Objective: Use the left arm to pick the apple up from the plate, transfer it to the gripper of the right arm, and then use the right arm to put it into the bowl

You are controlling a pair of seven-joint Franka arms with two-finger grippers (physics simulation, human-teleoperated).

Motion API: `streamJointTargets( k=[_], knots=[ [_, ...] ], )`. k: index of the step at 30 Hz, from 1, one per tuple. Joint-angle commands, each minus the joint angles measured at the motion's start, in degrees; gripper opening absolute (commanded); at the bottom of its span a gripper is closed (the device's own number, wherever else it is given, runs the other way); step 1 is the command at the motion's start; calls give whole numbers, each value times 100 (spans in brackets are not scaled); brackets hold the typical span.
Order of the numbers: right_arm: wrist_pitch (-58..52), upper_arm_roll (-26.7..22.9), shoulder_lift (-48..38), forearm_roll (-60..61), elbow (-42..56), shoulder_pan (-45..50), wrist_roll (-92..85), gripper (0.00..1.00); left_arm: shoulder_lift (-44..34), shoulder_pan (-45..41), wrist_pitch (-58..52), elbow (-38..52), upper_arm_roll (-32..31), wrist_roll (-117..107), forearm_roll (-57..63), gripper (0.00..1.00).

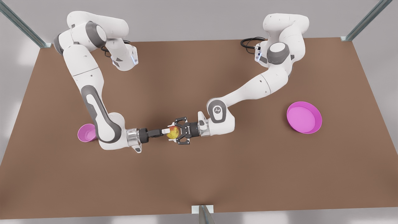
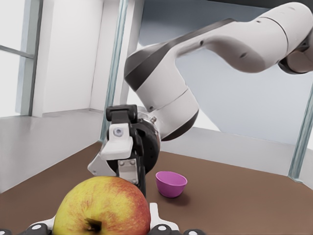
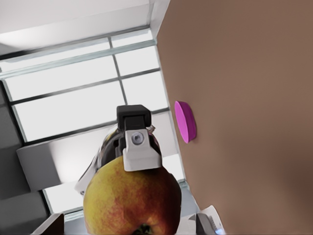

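A: Brown table (image 1: 199, 174). Where was the apple (image 1: 173, 132)?
B: Mid-table, held up between both grippers.
A: Grips?
B: Left gripper (image 1: 173, 133), coming from the front view's right, had its fingers closed onto it. Right gripper (image 1: 166, 131) approached it, fingers still open, from the opposite side.
A: Farther out?
B: Bowl (image 1: 86, 133) sat just beside the right arm, plate (image 1: 304, 117) well apart.

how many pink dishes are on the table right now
2. A plate lies flat toward the front view's right, apart from both arms. A small bowl stands at the front view's left, partly hidden behind an arm's forearm. None seems hidden elsewhere.
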Motion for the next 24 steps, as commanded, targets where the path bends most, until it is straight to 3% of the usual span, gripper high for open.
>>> streamJointTargets(
  k=[1,5,7,10,13,14,15,24],
  knots=[
    [153,8,-6,18,2,83,500,100,-11,0,-53,-3,4,70,16,64],
    [171,26,-6,53,2,171,500,99,-11,-18,-45,5,31,70,16,64],
    [171,26,-6,45,2,171,509,85,-11,-27,-45,5,31,70,16,64],
    [171,26,-6,45,2,179,500,74,-11,-27,-45,5,31,70,7,64],
    [171,26,-6,45,2,171,500,69,-11,-27,-45,5,31,70,16,64],
    [171,26,-6,45,2,171,500,69,-20,-35,-9,-3,31,61,-63,77],
    [171,26,-6,45,2,171,500,69,-38,-62,8,-3,31,61,-151,99],
    [119,17,-6,-105,-112,118,465,69,-47,-44,8,-12,39,61,-151,99]
  ],
)
